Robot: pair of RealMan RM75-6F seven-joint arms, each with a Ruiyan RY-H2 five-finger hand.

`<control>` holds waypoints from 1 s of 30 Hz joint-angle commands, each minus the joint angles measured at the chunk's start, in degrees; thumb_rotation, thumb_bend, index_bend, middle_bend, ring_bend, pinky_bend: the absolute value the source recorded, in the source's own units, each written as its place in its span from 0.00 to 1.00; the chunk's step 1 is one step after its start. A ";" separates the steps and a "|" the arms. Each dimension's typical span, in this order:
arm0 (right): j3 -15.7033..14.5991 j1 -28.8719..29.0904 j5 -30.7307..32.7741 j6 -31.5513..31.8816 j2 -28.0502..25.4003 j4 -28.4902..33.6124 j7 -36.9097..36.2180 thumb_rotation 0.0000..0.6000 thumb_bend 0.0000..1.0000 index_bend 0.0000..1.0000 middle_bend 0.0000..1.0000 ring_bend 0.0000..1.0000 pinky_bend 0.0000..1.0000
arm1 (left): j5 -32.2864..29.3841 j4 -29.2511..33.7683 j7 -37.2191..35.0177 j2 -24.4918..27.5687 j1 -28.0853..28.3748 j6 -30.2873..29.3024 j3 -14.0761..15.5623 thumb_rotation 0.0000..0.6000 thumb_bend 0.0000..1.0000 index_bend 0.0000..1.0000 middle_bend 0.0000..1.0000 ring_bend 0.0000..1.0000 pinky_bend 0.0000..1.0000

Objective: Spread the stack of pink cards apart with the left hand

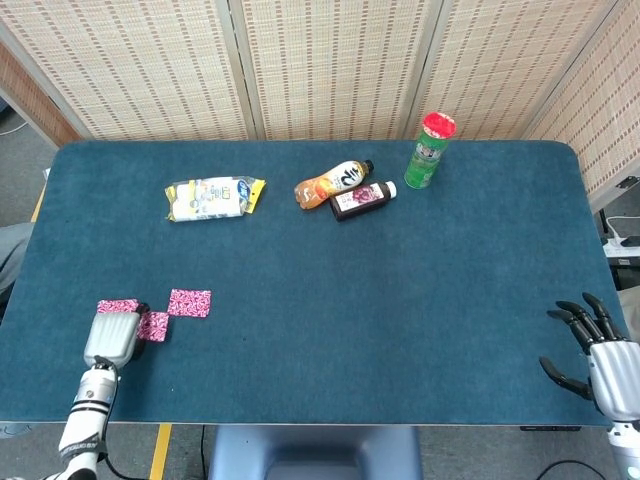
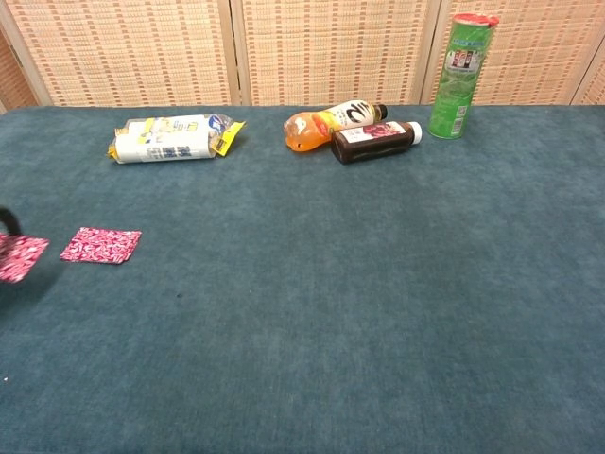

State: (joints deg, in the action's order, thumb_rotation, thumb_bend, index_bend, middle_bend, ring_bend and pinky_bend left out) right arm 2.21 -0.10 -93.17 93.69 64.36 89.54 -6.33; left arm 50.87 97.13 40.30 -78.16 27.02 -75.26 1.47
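On the blue tabletop (image 1: 400,300), the pink cards (image 1: 189,302) lie near the front left corner, fanned into three patches: one flat and clear of the others toward the centre, one at the far left, and one between them right at the fingertips of the left robot hand (image 1: 111,338). That hand sits palm down at the tabletop's front edge, touching the middle card; whether it pinches the card or only rests on it cannot be told. The right robot hand (image 1: 590,352) hangs off the front right corner, fingers spread and holding nothing. Well apart, along the back, lie a snack packet (image 1: 213,198), an orange bottle (image 1: 332,182) touching a dark bottle (image 1: 363,199), and an upright green canister (image 1: 429,151).
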 commanded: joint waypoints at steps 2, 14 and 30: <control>-0.01 0.02 0.02 -0.07 -0.01 0.05 0.03 1.00 0.15 0.28 0.21 0.07 0.37 | 1.97 0.37 -0.89 1.33 -3.04 -2.51 2.12 1.00 0.35 0.64 1.00 1.00 1.00; 0.08 0.11 0.27 -0.30 0.15 0.17 0.51 1.00 0.15 0.28 0.21 0.07 0.37 | 0.76 -1.88 -1.29 0.52 -7.07 -1.89 2.94 1.00 0.35 0.52 1.00 1.00 1.00; 0.11 0.04 0.28 -0.14 0.17 0.12 0.42 1.00 0.15 0.28 0.21 0.07 0.37 | -0.67 -1.58 0.41 0.78 -8.07 -0.36 1.08 1.00 0.36 0.06 1.00 1.00 1.00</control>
State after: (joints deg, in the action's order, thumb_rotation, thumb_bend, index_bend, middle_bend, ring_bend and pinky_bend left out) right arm 2.32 -0.06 -92.89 93.56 64.53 89.66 -5.91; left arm 50.31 95.43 40.62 -77.48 18.99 -75.72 2.60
